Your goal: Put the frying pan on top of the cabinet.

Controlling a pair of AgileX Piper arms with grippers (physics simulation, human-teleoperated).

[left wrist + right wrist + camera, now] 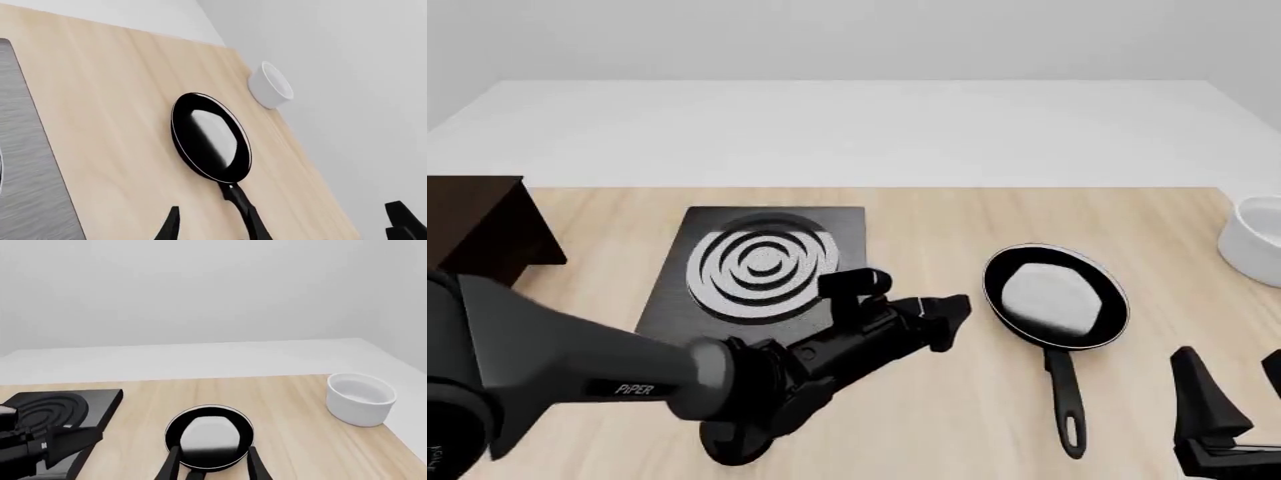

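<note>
The frying pan (pixel 1054 297) lies flat on the wooden table right of the middle, black with a glossy grey-white inside, its long handle (pixel 1066 398) pointing toward the near edge. My left gripper (pixel 905 298) hovers open just left of the pan, touching nothing. In the left wrist view the pan (pixel 210 137) lies ahead of the open left gripper (pixel 283 227). My right gripper (pixel 1237 385) stands open at the near right, beside the handle's end. The right wrist view shows the pan (pixel 208 437) just beyond the open right gripper (pixel 212 467). The dark cabinet (pixel 481 230) stands at the far left.
A flat black stove plate (pixel 761 265) with grey rings lies between the cabinet and the pan, under my left arm. A white bowl (pixel 1254 240) sits at the table's right edge, also seen as the bowl (pixel 360 397) and the bowl (pixel 270 85).
</note>
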